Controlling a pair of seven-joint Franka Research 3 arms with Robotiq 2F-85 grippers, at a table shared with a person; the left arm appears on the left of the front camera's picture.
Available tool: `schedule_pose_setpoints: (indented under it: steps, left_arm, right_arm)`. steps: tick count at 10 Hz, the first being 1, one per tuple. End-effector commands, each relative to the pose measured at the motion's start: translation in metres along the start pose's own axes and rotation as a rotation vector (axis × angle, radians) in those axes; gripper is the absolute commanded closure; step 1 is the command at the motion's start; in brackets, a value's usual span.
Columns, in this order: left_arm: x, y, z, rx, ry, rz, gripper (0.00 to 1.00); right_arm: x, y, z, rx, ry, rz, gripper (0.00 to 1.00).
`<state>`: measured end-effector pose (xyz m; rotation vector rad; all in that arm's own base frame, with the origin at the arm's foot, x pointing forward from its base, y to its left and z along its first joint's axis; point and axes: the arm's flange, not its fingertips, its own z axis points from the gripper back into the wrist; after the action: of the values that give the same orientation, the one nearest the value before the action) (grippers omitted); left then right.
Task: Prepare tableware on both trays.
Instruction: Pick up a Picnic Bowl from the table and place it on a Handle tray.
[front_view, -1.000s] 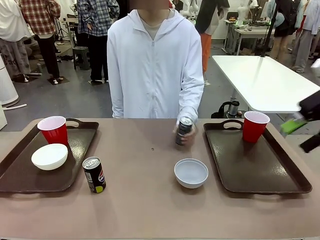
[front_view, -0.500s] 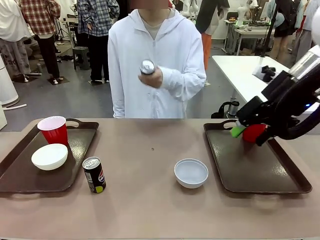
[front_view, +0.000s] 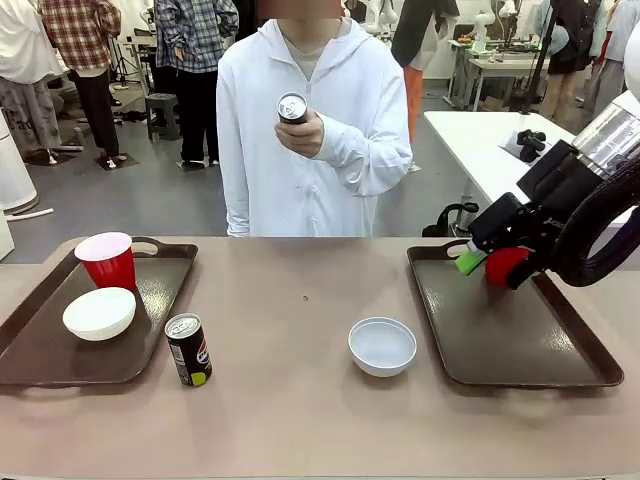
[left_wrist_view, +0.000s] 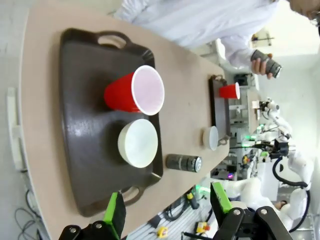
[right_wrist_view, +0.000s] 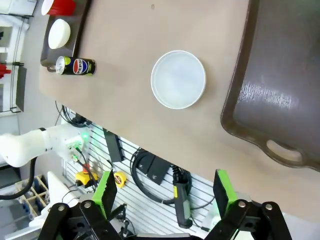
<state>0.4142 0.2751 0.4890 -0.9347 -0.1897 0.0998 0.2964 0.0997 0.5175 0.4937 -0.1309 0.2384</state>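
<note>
Tabletop (front_view: 300, 410), left tray (front_view: 165, 285) with red cup (front_view: 107, 262) and white bowl (front_view: 99, 313)

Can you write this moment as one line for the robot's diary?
left gripper open | right gripper open near right tray | person's hand holds can | bowl, second can on table

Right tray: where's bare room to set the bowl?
The dark brown rectangular plastic right tray is bare across its middle and near half, from the near rim up to the red plastic cup. Crowded at the far end, where that cup stands.
</note>
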Motion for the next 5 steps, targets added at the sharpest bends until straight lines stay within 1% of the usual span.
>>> schedule_pose_setpoints:
  steps: [1, 2, 3, 4, 5]
  left_arm:
    - [-0.003, 0.001, -0.001, -0.025, -0.017, 0.006, 0.1]
    - [-0.003, 0.001, -0.001, -0.025, -0.017, 0.006, 0.1]
    - [-0.003, 0.001, -0.001, -0.025, -0.017, 0.006, 0.1]
    - [-0.003, 0.001, -0.001, -0.025, -0.017, 0.006, 0.1]
    - [-0.003, 0.001, -0.001, -0.025, -0.017, 0.006, 0.1]
  right_arm:
    - [0.003, 0.003, -0.012, -0.083, -0.015, -0.007, 0.0]
    - [0.016, 0.009, -0.032, -0.086, 0.029, 0.023, 0.0]
    - [0.033, 0.007, -0.051, -0.134, 0.046, 0.014, 0.0]
    - [0.049, -0.009, -0.071, -0.213, 0.048, -0.022, 0.0]
    - [0.046, -0.019, -0.078, -0.23, 0.072, -0.04, 0.0]
